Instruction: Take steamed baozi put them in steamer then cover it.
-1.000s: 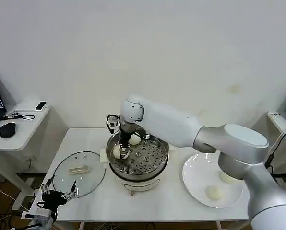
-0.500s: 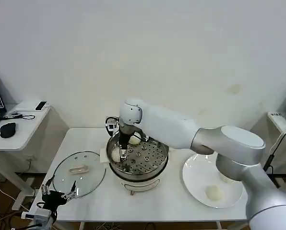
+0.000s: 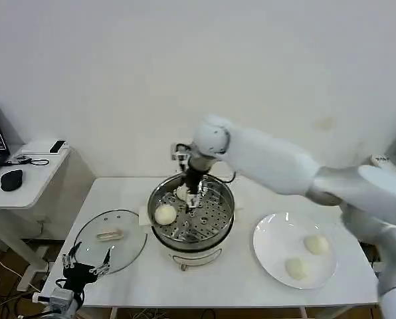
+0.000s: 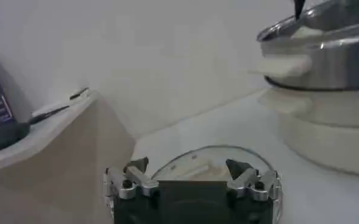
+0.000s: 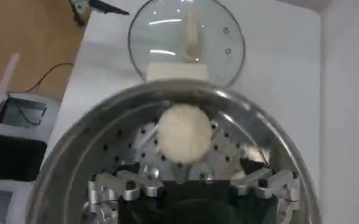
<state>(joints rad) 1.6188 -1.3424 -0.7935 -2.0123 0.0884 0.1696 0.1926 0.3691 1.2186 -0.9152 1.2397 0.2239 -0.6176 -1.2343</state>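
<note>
- My right fingers (image 3: 192,199) hang spread and empty over the far side of the round shiny stainless-steel steamer (image 3: 219,229), just above its perforated tray.
- Two small, smooth cream-white dough baozi sit on that tray: one (image 3: 165,214) out in front of my right fingers toward the near-left rim, the other (image 3: 182,193) tucked right beside them, partly hidden by my wrist.
- Two more baozi wait on the flat white plate (image 3: 268,256), well off to the side of my right fingers: one (image 3: 316,244) farther back, one (image 3: 296,268) nearer the tabletop (image 3: 241,282) edge.
- The buns look soft and slightly matte, so I judge that a hard squeeze would dent them.
- Risk: as I lift out, a spread finger could clip the bun beside it or catch the steamer rim and nudge the pot.
- My left fingers (image 3: 84,269) sit open and empty at the tabletop's near corner, just before the round clear glass cover (image 3: 95,246) with its cream-white handle, which lies flat.
- Risk later: that smooth glass could slip if I pinch the handle off-centre.
</note>
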